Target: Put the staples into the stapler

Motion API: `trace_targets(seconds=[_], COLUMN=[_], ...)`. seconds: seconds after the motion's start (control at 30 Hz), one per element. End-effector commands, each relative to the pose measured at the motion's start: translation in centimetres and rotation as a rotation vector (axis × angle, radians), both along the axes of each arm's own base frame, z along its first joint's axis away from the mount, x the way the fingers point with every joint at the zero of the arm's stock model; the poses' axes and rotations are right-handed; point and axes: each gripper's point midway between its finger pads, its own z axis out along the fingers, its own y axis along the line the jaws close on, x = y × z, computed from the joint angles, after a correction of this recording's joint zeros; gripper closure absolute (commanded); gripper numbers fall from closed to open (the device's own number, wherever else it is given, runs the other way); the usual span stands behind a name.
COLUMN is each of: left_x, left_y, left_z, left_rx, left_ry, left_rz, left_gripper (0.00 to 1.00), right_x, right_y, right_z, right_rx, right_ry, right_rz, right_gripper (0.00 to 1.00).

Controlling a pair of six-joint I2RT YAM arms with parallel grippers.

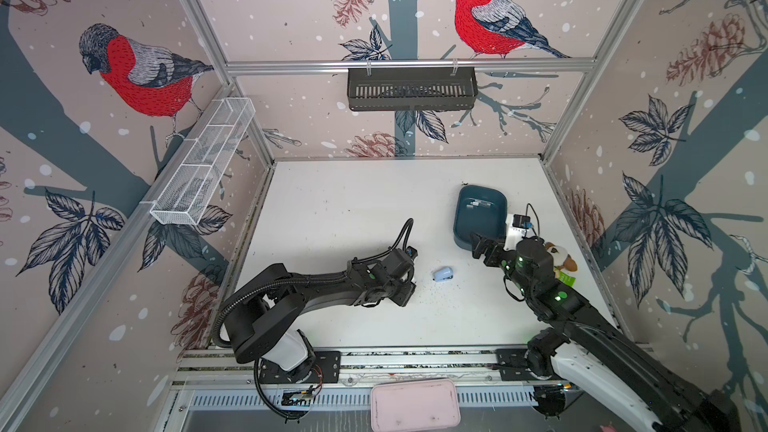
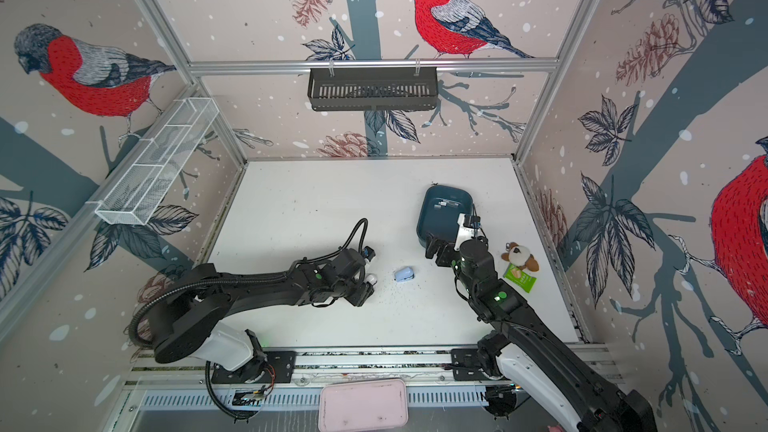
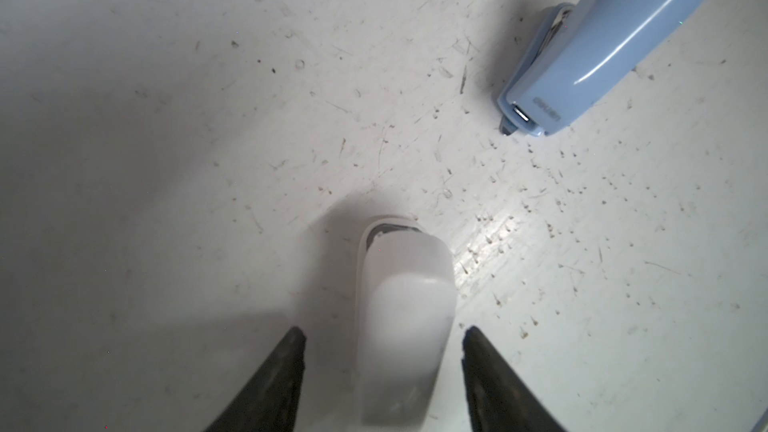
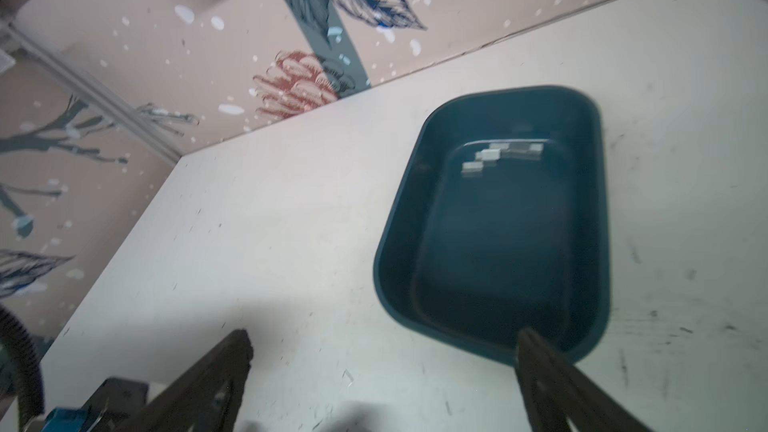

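My L fingers [image 3: 286, 367] stand apart either side of the white stapler [image 3: 403, 305], which lies on the desk [image 3: 208, 118]. They grip nothing (gaps show both sides). The blue stapler [image 3: 615, 43] lies nearby. My R fingers [image 4: 540, 367] gape wide, empty, at the tray [image 4: 386, 251] rim nearest me. The staples [image 4: 503, 153] lie at its far end.
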Motion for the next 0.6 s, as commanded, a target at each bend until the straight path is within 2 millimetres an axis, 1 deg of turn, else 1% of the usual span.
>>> trace_targets(seconds=[0.0,0.1,0.17,0.23,0.3,0.4,0.47,0.57], left_x=[1.1,2.9,4.6,6.8,9.0,11.4,12.4,13.4], left_y=[0.2,0.5,1.3,3.1,6.1,10.9,13.5,17.1], left_z=[1.6,4.8,6.5,8.2,9.4,9.6,9.4,9.0], left_rx=[-0.012,-0.077,-0.110,-0.143,-0.158,-0.179,-0.207,-0.203], left_ry=[-0.055,-0.145,-0.205,-0.260,-0.334,-0.390,-0.400,-0.404], left_rz=[0.045,0.117,0.181,0.277,0.392,0.565,0.648,0.753], left_gripper=[0.21,0.06,0.03,0.03,0.04,0.03,0.03,0.03], right_x=[0.5,0.8,1.0,1.3,1.5,1.6,1.6,1.7], right_y=[-3.7,-6.9,-8.7,-10.2,-11.6,-13.6,-14.8,-15.5], right_z=[0.5,1.3,1.6,1.5,1.0,-0.1,-0.9,-2.2], right_rx=[-0.062,-0.083,-0.122,-0.166,-0.222,-0.269,-0.271,-0.264], right_ry=[-0.065,-0.141,-0.181,-0.201,-0.215,-0.233,-0.245,-0.253], right_rz=[-0.138,-0.248,-0.313,-0.367,-0.408,-0.469,-0.502,-0.495], right_gripper=[0.00,0.01,0.00,0.00,0.01,0.01,0.01,0.01])
